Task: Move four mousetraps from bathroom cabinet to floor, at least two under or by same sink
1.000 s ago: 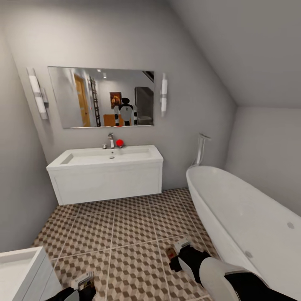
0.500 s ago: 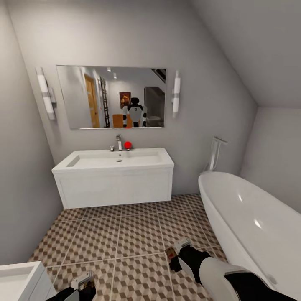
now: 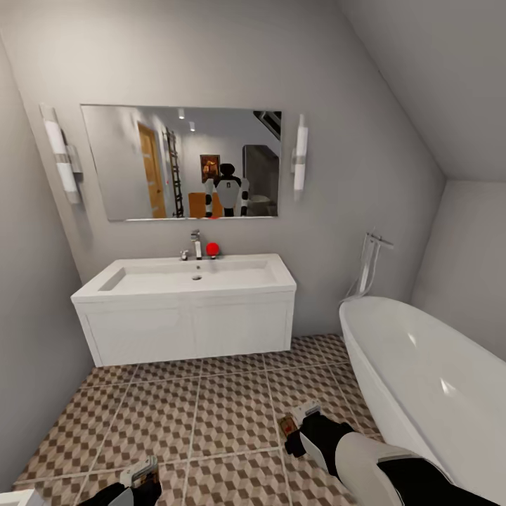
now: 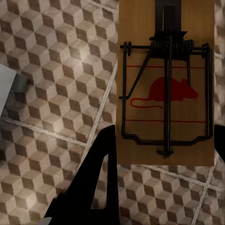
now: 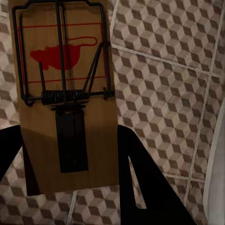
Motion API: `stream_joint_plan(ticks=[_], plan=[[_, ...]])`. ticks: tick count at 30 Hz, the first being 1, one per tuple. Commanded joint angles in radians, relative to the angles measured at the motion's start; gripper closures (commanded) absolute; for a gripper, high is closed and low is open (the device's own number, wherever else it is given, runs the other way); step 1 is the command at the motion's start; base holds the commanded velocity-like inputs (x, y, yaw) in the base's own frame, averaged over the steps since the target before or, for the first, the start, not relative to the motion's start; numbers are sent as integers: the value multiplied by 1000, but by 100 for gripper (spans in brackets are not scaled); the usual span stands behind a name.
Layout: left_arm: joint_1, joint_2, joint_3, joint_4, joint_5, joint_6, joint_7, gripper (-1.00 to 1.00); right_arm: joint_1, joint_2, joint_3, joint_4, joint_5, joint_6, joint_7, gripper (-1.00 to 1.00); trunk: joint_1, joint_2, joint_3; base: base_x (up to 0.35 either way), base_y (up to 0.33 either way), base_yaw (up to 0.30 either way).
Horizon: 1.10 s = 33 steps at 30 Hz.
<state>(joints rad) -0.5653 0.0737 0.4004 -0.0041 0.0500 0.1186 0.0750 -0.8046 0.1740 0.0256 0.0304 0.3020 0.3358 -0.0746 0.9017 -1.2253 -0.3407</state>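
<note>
The left hand is clamped on a mousetrap, its dark fingers on either side of the flat wooden board. The right hand likewise grips a second trap; both boards carry black wire springs and a red mouse print. In the head view the hands sit at the bottom edge, left and right, each in the same place as half a second ago. The whole view has shifted since then: the sink now lies slightly left of centre and larger, the glossy oval tub has slid right, and the white unit at the lower left corner has nearly left the frame. The floor is matte cube-patterned tile with pale grout. A mirror hangs above the sink's metal tap.
</note>
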Motion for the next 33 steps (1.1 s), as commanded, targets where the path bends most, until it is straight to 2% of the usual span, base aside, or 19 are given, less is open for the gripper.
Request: stream_joint_plan(ticks=[1,13,24,33], plan=[[-1,0,2,-1,4,4,3,100,-2,0,2,2,2,2,-5,100,1,-1,-1,323,0,0],[-1,1,2,-1,4,4,3,100,-1,0,2,2,2,2,-5,100,1,-1,-1,323,0,28],[-1,1,2,-1,5,4,3,100,-2,0,2,2,2,2,-5,100,1,-1,-1,316,0,242],[-1,1,2,-1,5,4,3,100,-2,0,2,2,2,1,-5,100,1,-1,-1,217,0,273]])
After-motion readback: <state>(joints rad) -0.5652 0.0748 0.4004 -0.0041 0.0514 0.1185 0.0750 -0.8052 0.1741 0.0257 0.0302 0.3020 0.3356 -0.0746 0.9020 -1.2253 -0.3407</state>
